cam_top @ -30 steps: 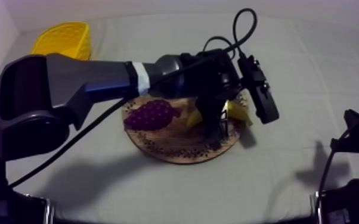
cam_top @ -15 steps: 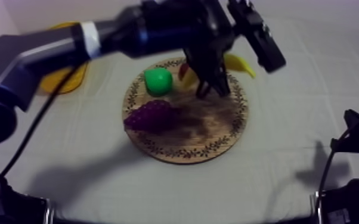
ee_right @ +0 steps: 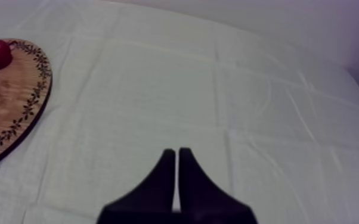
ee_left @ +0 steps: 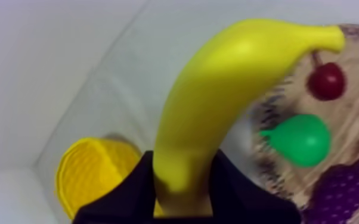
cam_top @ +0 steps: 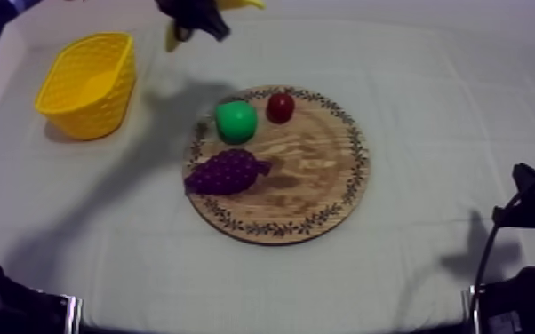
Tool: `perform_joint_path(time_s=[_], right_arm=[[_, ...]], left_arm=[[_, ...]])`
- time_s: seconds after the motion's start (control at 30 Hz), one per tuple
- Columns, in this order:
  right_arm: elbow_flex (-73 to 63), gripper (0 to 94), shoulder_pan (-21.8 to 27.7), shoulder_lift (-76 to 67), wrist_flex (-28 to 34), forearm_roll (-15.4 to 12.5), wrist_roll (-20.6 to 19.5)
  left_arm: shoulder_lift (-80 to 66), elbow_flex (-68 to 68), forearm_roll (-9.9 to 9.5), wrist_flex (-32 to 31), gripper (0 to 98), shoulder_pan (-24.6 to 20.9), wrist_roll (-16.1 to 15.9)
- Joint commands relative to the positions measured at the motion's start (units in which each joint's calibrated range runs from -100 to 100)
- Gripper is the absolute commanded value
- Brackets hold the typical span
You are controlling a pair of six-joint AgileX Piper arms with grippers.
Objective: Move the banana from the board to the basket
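Clamps banana (ee_left: 217, 107) in left gripper (ee_left: 185, 176), aloft, clear of wooden board (cam_top: 315, 191), not yet over yellow basket (cam_top: 75, 115). Counts pick-up as done; leaves, by judgement, carry to basket, lowering and release. Rests right gripper (ee_right: 177, 156), fingers together on nothing, near board.

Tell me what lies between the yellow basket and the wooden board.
In the top view the cloth between the yellow basket and the wooden board is bare, crossed by a shadow. The left pincer holds the banana above, farther back.
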Motion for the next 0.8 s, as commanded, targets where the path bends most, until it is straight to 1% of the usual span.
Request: perform_joint_path(time_s=[0.0, 0.2, 0.4, 0.6, 0.77], right_arm=[[0.0, 0.3, 0.0, 0.0, 0.0, 0.0, 0.0], [0.0, 0.3, 0.0, 0.0, 0.0, 0.0, 0.0], [0.0, 0.3, 0.0, 0.0, 0.0, 0.0, 0.0], [0.0, 0.3, 0.0, 0.0, 0.0, 0.0, 0.0], [0.0, 0.3, 0.0, 0.0, 0.0, 0.0, 0.0]], left_arm=[[-1.4, 1.5, -0.18, -0.7, 22.5, -4.4, 0.0], [-3.3, 5.9, -0.3, -4.0, 22.5, -11.4, 0.6], [-3.1, 11.9, -0.4, -7.9, 22.2, -17.0, 2.6], [-1.7, 17.9, -0.2, -12.7, 22.6, -20.2, 5.2], [0.1, 19.7, 0.13, -15.1, 22.8, -20.8, 6.9]])
